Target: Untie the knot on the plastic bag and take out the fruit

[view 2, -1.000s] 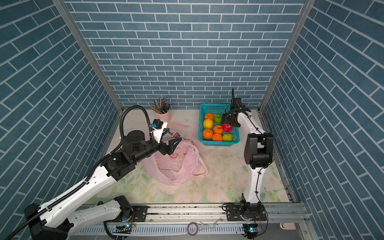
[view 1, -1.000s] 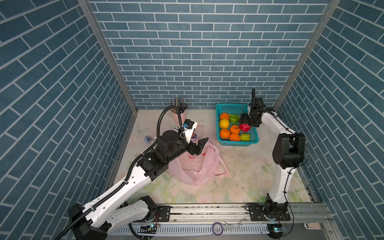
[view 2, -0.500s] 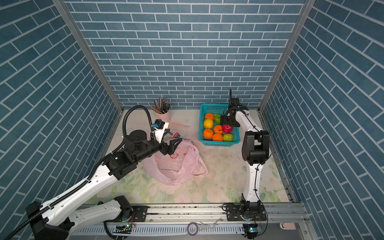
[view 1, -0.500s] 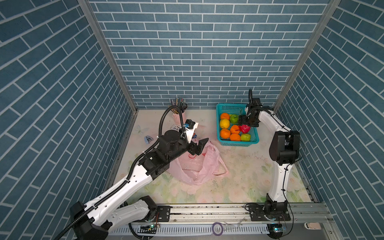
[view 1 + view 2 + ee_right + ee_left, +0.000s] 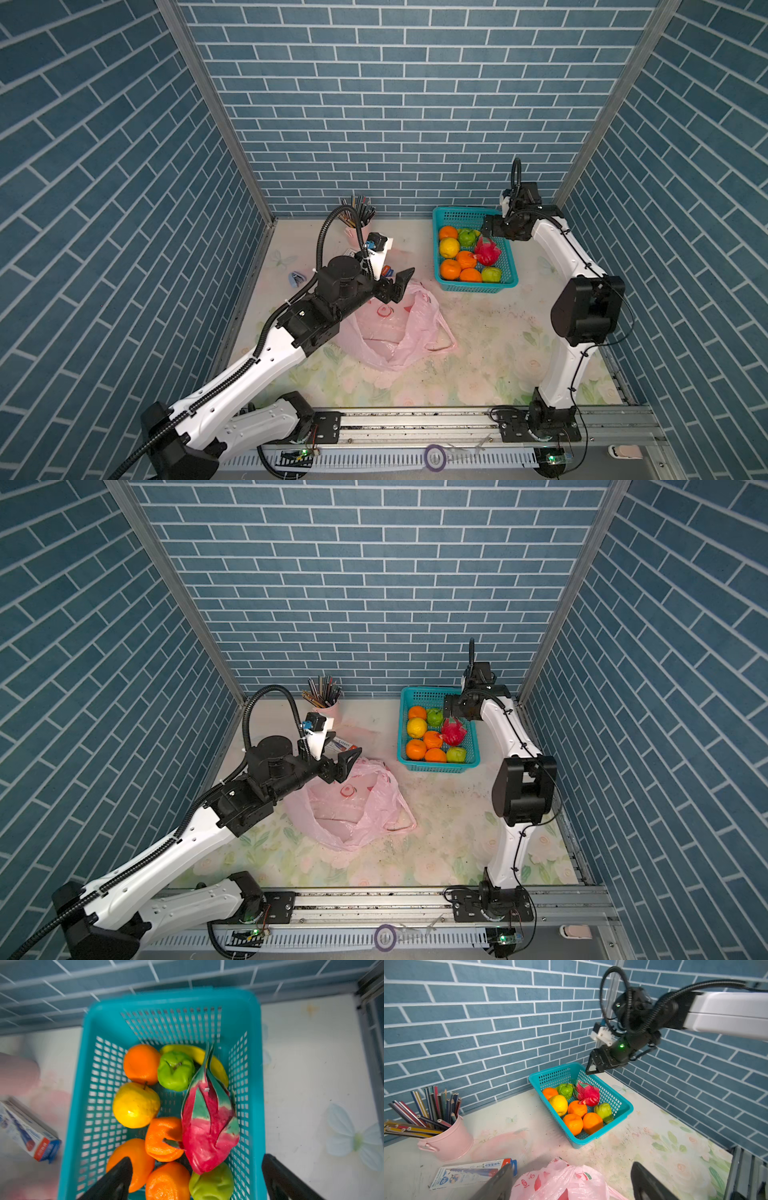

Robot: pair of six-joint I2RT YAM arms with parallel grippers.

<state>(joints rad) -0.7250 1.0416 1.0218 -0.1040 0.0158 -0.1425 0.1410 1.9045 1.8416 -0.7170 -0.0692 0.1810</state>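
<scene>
Pink plastic bag (image 5: 390, 328) lies slack on the tabletop (image 5: 498, 332), left end effector (image 5: 399, 284) spread wide over its far edge. I see fruit (image 5: 451, 269) in the teal basket (image 5: 478, 287) far right; right end effector (image 5: 196, 1159) released above.

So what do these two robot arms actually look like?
The left arm and right arm are glossy white shells joined by chunky black motor housings. A ribbed black cable hose loops above each wrist. The left end effector and right end effector each have two black wedge-shaped fingers. A green light glows on the right wrist.
</scene>
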